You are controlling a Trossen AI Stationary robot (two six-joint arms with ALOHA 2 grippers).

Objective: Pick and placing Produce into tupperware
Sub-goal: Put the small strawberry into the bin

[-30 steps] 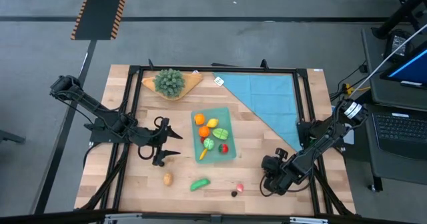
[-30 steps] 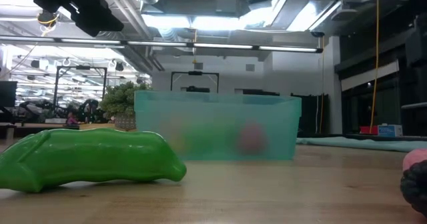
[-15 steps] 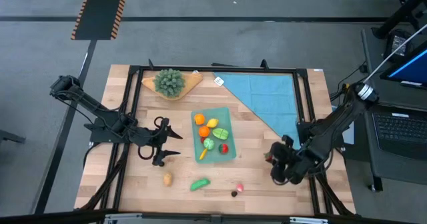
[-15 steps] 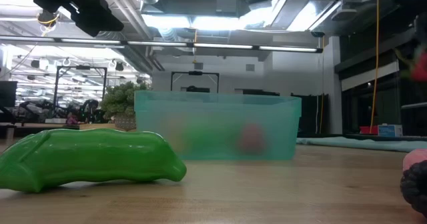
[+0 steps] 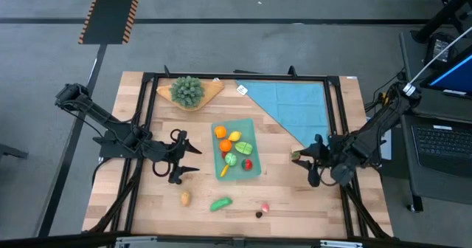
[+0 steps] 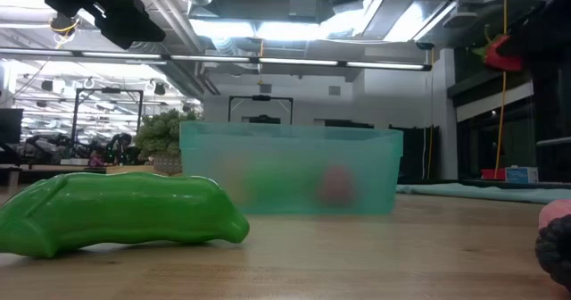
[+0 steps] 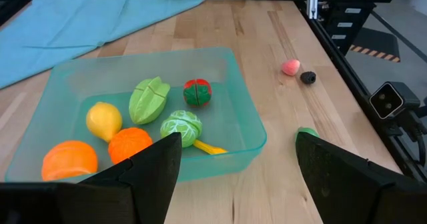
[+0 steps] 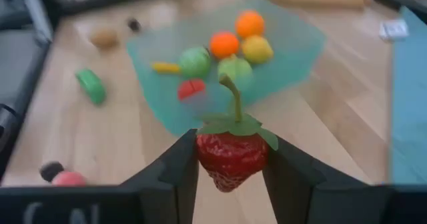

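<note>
The teal tupperware (image 5: 236, 148) stands mid-table and holds several toy produce pieces, among them an orange (image 7: 69, 159) and a lemon (image 7: 103, 119). My right gripper (image 5: 301, 158) hangs above the table, right of the tupperware, shut on a red strawberry (image 8: 230, 156). That strawberry also shows high in the low view (image 6: 500, 54). My left gripper (image 5: 193, 161) waits open, left of the tupperware. On the table near the front lie a green pea pod (image 5: 220, 203), a brown piece (image 5: 185, 198), a pink piece (image 5: 264, 206) and a dark one (image 5: 259, 214). My right gripper pinches the strawberry's red body (image 8: 203, 159) by its two sides between both fingers (image 8: 179, 174). The fingers slant down from the table's right side toward the tupperware. The strawberry is lifted clear of the table, with its green cap and stem (image 8: 235, 107) sticking out past the fingers.
A bushy green bunch (image 5: 187, 90) sits on a tan wooden board at the far left. A light-blue cloth (image 5: 295, 109) lies at the far right. A black frame (image 5: 151, 77) runs round the tabletop. Bare wood shows between the tupperware and my right gripper.
My right gripper has risen from near the table's front right and gone toward the far edge with the strawberry, tipping from steeply down to a shallower slant. The strawberry is now well clear of the table.
</note>
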